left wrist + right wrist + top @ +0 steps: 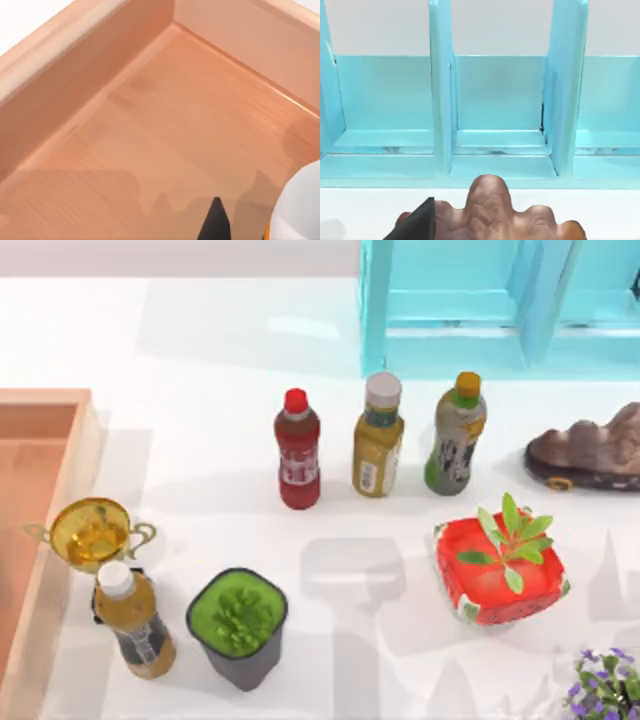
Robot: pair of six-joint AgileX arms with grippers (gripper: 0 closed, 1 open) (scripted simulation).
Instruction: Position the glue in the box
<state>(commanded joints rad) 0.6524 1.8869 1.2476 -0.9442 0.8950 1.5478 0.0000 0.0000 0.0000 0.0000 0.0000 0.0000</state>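
The box [88, 455] is a shallow orange-tan wooden tray with thick raised walls at the table's left edge. In the left wrist view its floor and an inner corner [172, 25] lie close below. The glue [301, 210] appears there as a rounded white body with a sliver of orange label, low over the box floor. A dark part of my left gripper [216, 225] stands just beside it. My right gripper [417, 222] hangs over the brown rock ornament [492, 210], facing the teal shelf [500, 95].
Red-capped drink bottle [297, 450], amber bottle, grey-green bottle mid-table. Gold trophy [92, 532] and amber bottle [135, 622] stand by the box's right wall. Green plant pot [238, 625], red pot with plant [500, 565], rock ornament [590, 448], purple flowers [605, 690], teal shelf [500, 305].
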